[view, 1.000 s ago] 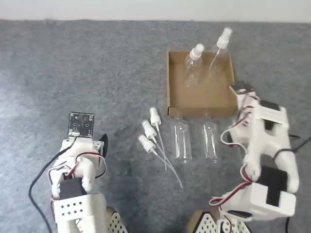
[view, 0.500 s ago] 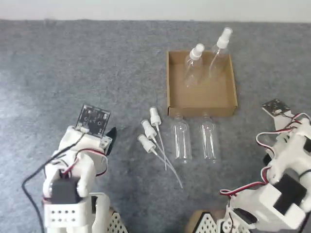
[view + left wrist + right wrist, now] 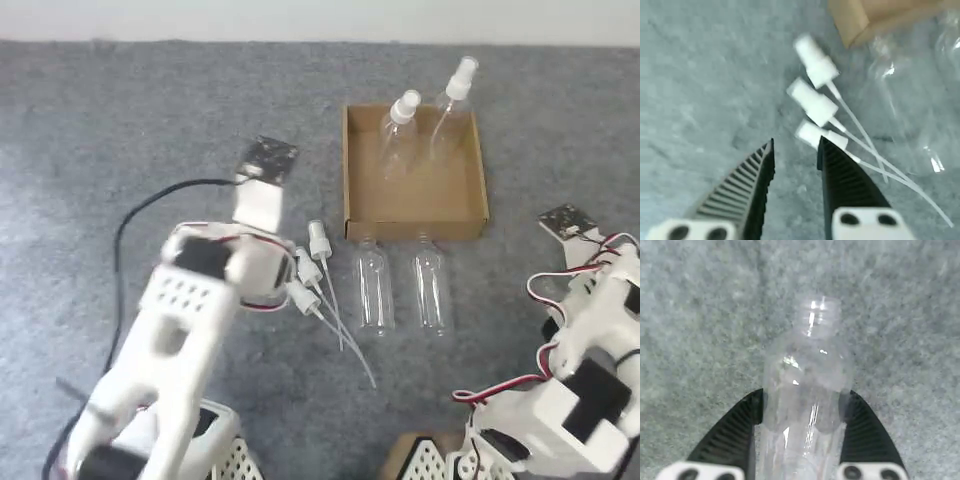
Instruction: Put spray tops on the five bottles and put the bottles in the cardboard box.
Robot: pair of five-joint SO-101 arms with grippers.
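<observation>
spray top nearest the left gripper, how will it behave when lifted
Probably very light: the spray top is a small white plastic head. Its long thin dip tube looks flexible and may sway. It lies close beside the other spray tops, so lifting could nudge them.

Capped bottles [image 3: 398,140] lie in the cardboard box [image 3: 415,229]; uncapped bottles [image 3: 373,288] before it (spray tops [image 3: 304,268] to their left).

L gripper [image 3: 796,141] ajar, R gripper [image 3: 803,393] full
</observation>
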